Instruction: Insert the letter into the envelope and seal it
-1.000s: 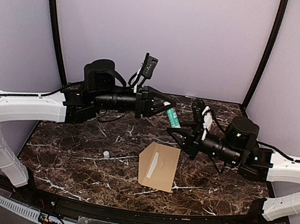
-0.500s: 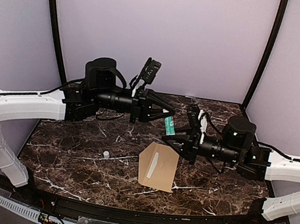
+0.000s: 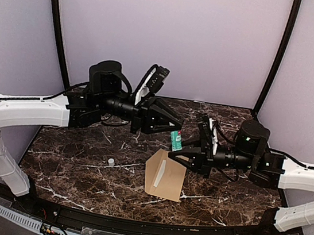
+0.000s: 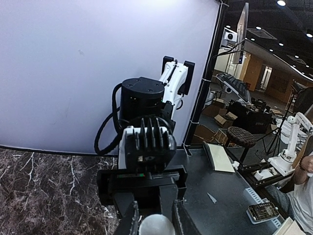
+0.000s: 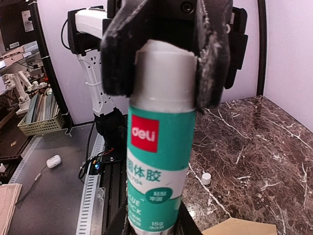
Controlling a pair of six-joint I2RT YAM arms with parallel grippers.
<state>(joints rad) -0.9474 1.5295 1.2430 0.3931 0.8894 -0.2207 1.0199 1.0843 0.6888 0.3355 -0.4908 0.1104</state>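
From above, the left gripper (image 3: 173, 126) pinches the top of the glue stick (image 3: 175, 139). The right gripper (image 3: 184, 154) pinches its bottom, so it stands almost straight up. The envelope (image 3: 167, 180) lies flat just under the right fingers, nearer that arm. I cannot see the letter.

Left wrist: narrow fingers hug the stick's white end.

Right wrist: the stick stands tall, with an envelope corner below.
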